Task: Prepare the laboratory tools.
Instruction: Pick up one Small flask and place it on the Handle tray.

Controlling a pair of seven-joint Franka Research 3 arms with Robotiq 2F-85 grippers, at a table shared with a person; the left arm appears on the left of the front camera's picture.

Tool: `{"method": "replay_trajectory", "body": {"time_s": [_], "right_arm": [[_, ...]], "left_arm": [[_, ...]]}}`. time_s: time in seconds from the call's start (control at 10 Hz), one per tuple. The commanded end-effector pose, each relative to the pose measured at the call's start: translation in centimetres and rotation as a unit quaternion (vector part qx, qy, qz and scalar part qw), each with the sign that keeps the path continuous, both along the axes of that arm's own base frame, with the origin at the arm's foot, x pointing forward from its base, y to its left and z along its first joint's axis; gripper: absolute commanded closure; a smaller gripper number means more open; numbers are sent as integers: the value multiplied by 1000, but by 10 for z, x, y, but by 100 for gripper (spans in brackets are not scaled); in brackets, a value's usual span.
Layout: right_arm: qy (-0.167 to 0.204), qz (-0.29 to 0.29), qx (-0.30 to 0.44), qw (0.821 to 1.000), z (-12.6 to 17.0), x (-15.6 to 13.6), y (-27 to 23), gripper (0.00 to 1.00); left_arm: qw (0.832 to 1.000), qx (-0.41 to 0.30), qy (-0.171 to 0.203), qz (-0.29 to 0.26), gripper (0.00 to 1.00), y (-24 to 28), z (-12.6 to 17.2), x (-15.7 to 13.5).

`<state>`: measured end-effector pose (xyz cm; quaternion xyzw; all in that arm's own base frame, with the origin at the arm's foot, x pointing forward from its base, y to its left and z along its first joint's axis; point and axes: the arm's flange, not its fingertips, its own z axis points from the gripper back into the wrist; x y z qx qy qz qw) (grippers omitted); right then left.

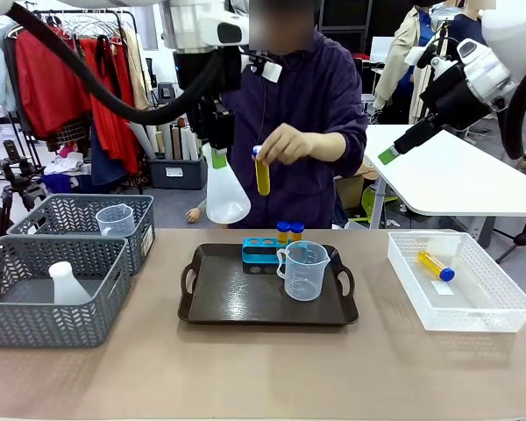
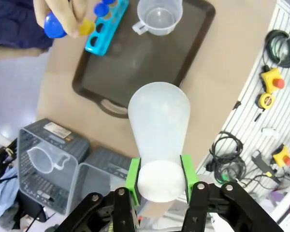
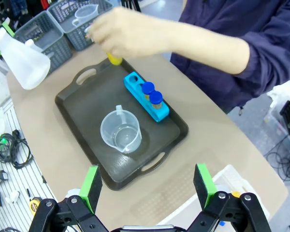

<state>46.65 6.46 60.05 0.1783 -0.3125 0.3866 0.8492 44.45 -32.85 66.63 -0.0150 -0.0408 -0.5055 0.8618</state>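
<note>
Two blue-capped amber tubes racked; left hand grips translucent white conical flask aloft, right hand open; next, probably set flask on black handled tray.

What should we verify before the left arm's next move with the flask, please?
1. Left jaws on the conical flask: ok, pads clamp its neck on both sides.
2. Bare room on the tray: ok, its left half is free.
3. Person's hand clear of the tray: not ok, it holds a tube in the air by the rack.
4. Rack full: not ok, two tubes seated, two holes open.
5. Right jaws free: ok, open, nothing between.
6. Beaker upright on the tray: ok.
</note>
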Motion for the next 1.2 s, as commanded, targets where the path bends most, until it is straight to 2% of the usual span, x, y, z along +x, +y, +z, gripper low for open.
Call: {"method": "replay_trajectory", "body": {"time_s": [0.0, 0.4, 0.6, 1.1], "right_arm": [[-1, 5, 9, 1000, 2, 0, -1, 0], [-1, 5, 9, 1000, 2, 0, -1, 0], [-1, 5, 9, 1000, 2, 0, -1, 0], [-1, 5, 9, 1000, 2, 0, -1, 0]], "left_arm": [[1000, -3, 3, -11, 100, 9, 6, -6], [1000, -1, -5, 11, 100, 25, 15, -2], [1000, 5, -3, 3, 100, 29, 17, -2], [1000, 0, -7, 14, 100, 19, 15, 0]]}}
